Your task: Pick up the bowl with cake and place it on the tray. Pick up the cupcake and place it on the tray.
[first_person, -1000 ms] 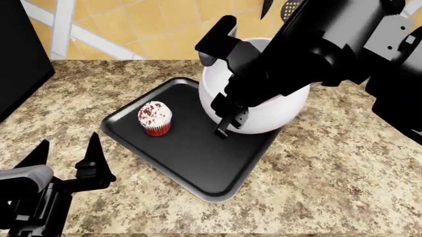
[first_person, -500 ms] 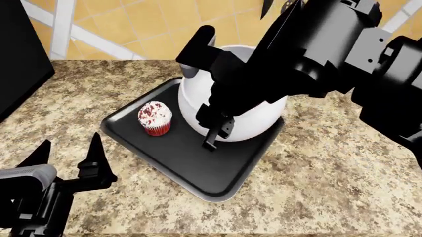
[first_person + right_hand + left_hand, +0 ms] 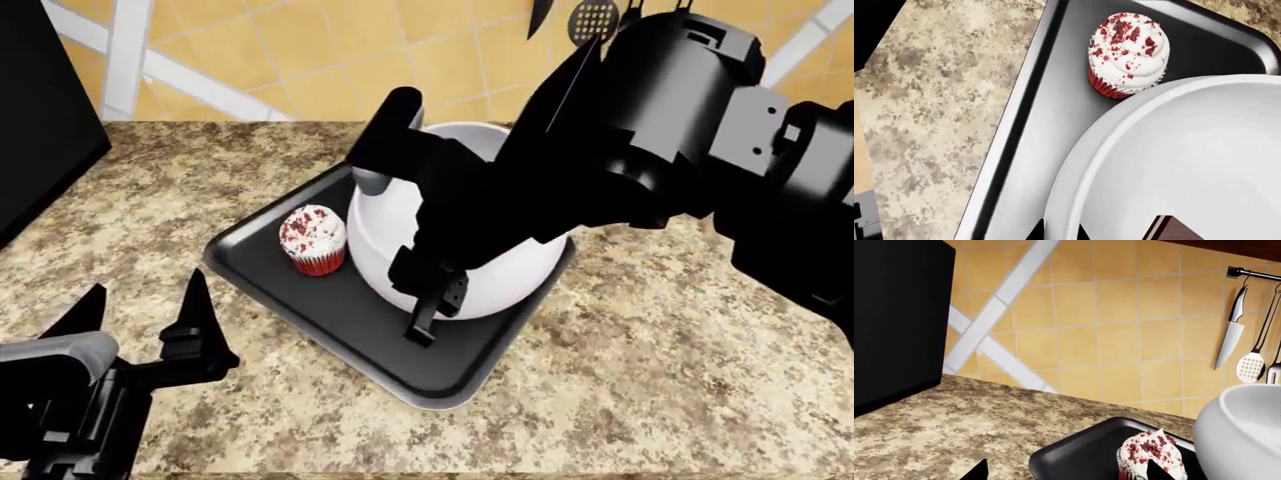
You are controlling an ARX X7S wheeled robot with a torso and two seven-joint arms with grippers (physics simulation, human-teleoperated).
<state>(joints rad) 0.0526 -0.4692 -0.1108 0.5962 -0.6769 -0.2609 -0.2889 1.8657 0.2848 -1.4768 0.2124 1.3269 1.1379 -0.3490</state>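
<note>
right end effector (image 3: 407,225) grips bowl (image 3: 501,275) rim over tray (image 3: 267,270) | left end effector (image 3: 140,320) wide | cupcake (image 3: 314,239) on tray

left claw (image 3: 140,310) spread, idle (low); right claw (image 3: 400,215) clamped, arm reaching across

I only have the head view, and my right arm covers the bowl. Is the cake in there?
Observer: Yes. The right wrist view shows a corner of the cake inside the bowl.
Operator: Is the bowl crowding the cupcake?
Observer: In that view its rim overlaps the cupcake; I can't tell whether they touch.
Operator: How does the right hand sit?
Observer: The right hand straddles the bowl's wall, one side inside and one outside.
</note>
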